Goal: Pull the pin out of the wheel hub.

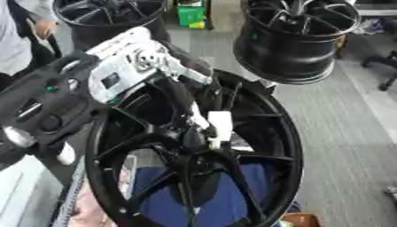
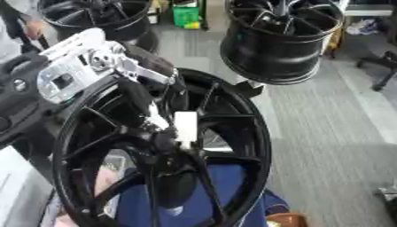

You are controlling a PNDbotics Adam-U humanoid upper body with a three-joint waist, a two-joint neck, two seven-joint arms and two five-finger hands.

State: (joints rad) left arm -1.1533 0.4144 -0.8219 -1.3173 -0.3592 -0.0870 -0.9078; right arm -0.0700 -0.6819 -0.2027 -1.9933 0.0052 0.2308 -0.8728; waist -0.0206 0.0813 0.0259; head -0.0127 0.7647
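A large black spoked wheel hub [image 1: 263, 133] lies face up in front of me and fills the middle of both views. A white pin [image 1: 219, 126] sticks out at its centre, just above where the spokes meet. My left arm comes in from the upper left with its silver wrist [image 1: 147, 62]. My black left hand [image 1: 184, 104] reaches down into the hub, its fingers curled against the left side of the pin and pinching it. The fingertips blend with the dark spokes. My right hand shows in neither view.
Two more black wheels stand behind, one at the upper left [image 1: 108, 13] and one at the upper right [image 1: 298, 35]. A green box [image 1: 190, 15] sits between them. A blue surface [image 1: 232, 190] lies below the hub. A person stands at the far left edge.
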